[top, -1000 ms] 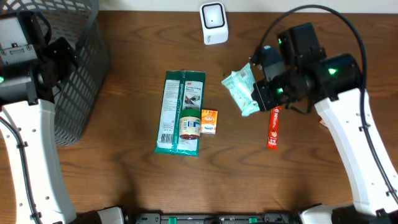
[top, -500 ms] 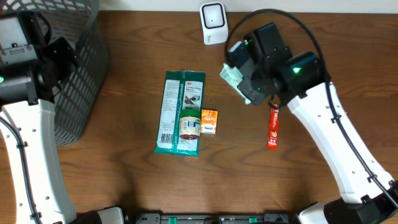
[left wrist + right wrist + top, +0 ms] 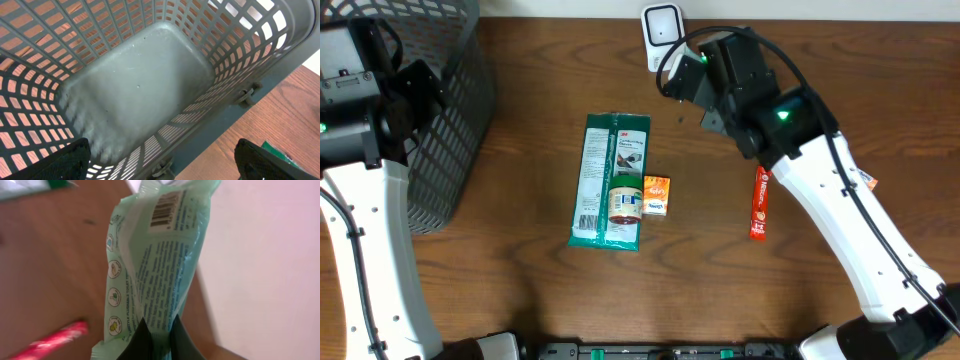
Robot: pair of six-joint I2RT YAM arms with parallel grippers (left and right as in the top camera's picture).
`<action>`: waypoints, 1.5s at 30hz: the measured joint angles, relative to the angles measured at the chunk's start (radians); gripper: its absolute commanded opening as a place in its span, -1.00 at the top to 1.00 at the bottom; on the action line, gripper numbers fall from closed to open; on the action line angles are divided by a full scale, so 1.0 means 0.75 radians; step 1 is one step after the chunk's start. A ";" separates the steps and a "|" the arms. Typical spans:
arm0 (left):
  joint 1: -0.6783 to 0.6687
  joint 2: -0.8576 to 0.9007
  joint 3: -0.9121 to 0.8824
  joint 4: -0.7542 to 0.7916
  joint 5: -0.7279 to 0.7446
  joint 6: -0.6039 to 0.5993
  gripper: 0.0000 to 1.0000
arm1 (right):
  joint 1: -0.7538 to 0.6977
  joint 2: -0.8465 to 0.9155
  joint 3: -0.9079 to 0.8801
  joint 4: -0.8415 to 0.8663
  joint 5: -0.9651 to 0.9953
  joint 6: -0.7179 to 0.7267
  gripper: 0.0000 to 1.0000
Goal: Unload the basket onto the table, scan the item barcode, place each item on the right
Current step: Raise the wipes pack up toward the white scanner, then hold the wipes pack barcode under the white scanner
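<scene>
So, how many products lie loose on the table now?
5: green packet at centre, small jar on it, orange box beside the jar, red stick at right, small item partly behind the right arm. The right arm may hide more.

We saw a dark wooden table point(image 3: 520, 290) bearing a grey mesh basket point(image 3: 450, 130) at left and a white scanner point(image 3: 663, 36) at its far edge. Mid-table lay a green 3M packet point(image 3: 600, 170), an orange box point(image 3: 656, 195) just beside it, and a red stick packet point(image 3: 758, 205) further right.
</scene>
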 measured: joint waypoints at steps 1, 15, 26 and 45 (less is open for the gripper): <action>0.000 0.000 0.000 0.001 -0.001 0.000 -0.85 | 0.009 0.014 -0.001 0.038 0.049 -0.048 0.98; 0.000 0.000 0.000 0.002 -0.001 0.000 -0.85 | 0.072 0.413 0.014 1.231 0.612 -0.989 0.98; 0.000 0.000 0.000 0.001 -0.001 0.000 -0.85 | 0.030 0.926 0.140 1.819 0.808 -1.623 0.98; 0.000 0.000 0.000 0.001 -0.001 0.000 -0.85 | 0.029 1.343 0.359 1.884 0.863 -1.623 0.98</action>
